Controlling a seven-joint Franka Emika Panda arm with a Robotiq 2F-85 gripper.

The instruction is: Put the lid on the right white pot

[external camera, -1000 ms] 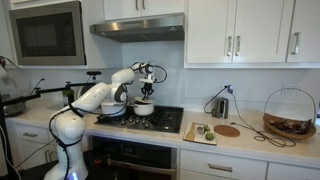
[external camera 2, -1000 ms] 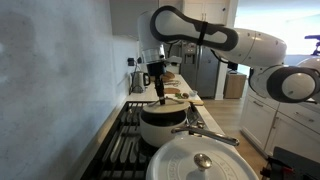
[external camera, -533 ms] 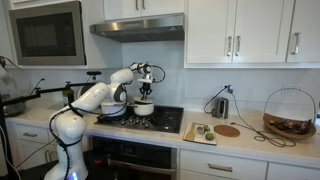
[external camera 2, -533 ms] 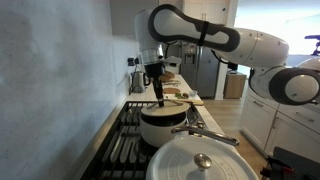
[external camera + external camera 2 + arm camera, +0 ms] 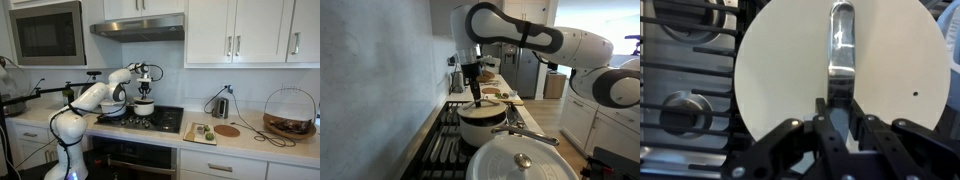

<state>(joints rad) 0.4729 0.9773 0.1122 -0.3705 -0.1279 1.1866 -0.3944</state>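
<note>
Little change over last sec: only a slight sideways drift of hand (image 5: 840, 112) toward wall side in an exterior view, no clear drop. Clamped on metal strap handle of lid (image 5: 775, 70). Held level, right at rim of smaller white pot (image 5: 482, 128) on gas hob (image 5: 680, 55); can't tell if fully seated. Prob. final centring; nearly done, pending let-go & lift-off.

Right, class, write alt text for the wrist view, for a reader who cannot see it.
A round, pale lid fills most of the frame, its shiny metal handle running up the middle. At the bottom edge the gripper has its jaws closed on the handle's near end; black stove grates and a burner show at left.
</note>
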